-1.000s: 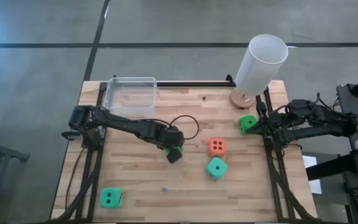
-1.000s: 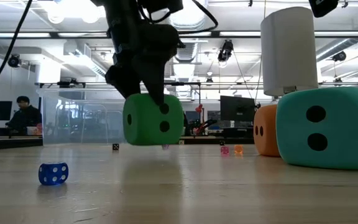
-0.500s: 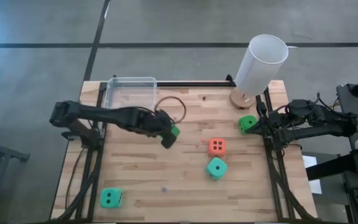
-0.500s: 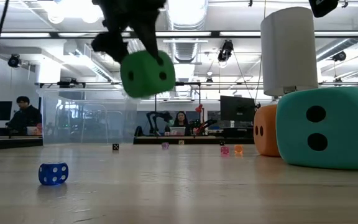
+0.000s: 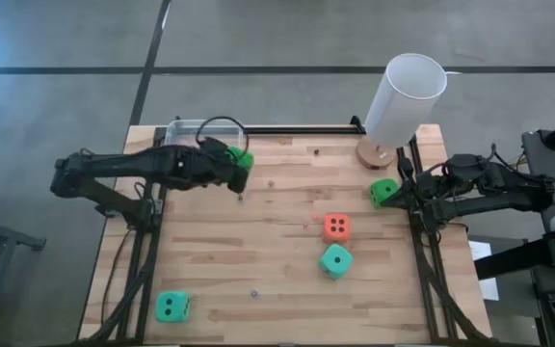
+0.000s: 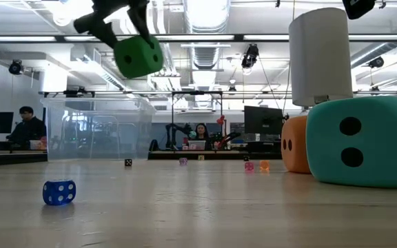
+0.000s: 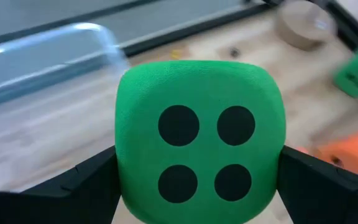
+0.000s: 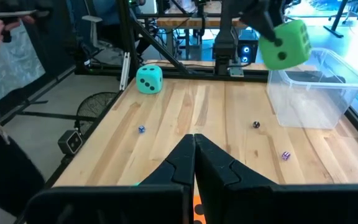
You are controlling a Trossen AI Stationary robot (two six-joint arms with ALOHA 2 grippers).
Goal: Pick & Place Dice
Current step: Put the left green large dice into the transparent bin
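Now left pincer (image 5: pixel 240 159) gripping green die (image 6: pixel 138 56) between wide-spread fingers, hovering by clear tub (image 5: pixel 186 135) rim; right pincer (image 8: pixel 193 149) resting closed, empty, at table (image 5: pixel 287 280) edge.

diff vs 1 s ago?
The left pincer, clamped on a green die throughout, lifted it higher above the table and carried it toward the clear tub; the die now hangs at the tub's near corner. Nothing was taken or let go. Unchanged: the right pincer, shut and parked at the table's right edge, and the orange die, teal die and two other green dice.
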